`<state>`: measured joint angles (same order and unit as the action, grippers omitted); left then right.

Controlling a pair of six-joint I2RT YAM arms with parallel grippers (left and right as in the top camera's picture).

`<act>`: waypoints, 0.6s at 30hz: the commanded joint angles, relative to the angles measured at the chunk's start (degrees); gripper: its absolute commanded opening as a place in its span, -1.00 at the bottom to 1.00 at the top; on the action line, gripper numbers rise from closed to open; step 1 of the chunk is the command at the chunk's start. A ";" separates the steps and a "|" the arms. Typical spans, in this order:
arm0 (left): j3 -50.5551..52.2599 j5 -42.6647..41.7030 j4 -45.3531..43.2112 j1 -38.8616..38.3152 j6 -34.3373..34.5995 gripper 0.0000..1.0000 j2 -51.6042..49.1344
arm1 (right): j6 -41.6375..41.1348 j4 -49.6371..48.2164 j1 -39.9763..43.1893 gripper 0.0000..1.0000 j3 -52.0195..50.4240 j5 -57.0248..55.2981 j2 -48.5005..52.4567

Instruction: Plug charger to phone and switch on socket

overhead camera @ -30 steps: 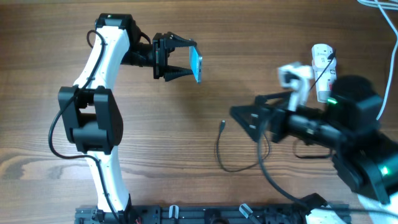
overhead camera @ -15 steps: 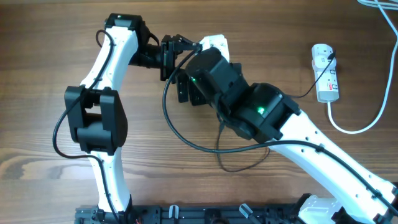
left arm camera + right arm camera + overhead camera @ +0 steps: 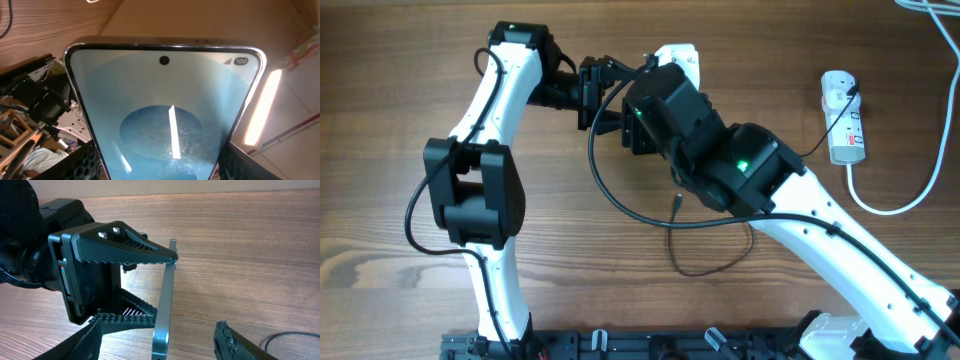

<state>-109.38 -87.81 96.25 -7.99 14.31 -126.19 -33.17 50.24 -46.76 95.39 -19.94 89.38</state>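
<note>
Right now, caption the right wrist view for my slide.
Left gripper holds the phone edge-on over the wooden table.

A brown wooden table [image 3: 400, 60] with long grain lines fills the overhead view. At 6 o'clock, along its near edge, runs a black mounting rail [image 3: 620, 345] carrying small white clips [image 3: 599, 336]. In the left wrist view a pale beige wall [image 3: 200, 20] spans 12 o'clock, and a bright strip light [image 3: 262, 107] glows at 3 o'clock. At 8 o'clock sits a clutter of black equipment and wires [image 3: 35, 100], too jumbled to name.
</note>
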 commanded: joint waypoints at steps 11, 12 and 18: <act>-1.33 -2.56 0.31 -0.44 1.18 0.29 2.34 | 0.04 -2.62 0.04 -0.09 0.87 -1.44 3.15; -1.33 -2.56 0.31 -0.44 1.18 0.29 2.34 | 0.07 -2.64 0.04 -0.09 0.87 -1.44 3.15; -1.33 -2.56 0.31 -0.44 1.18 0.29 2.34 | 0.15 -2.58 0.04 -0.08 0.83 -2.10 4.20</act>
<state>-109.38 -87.81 96.25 -7.99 14.98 -126.19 -33.17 47.86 -46.76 95.39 -20.21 92.07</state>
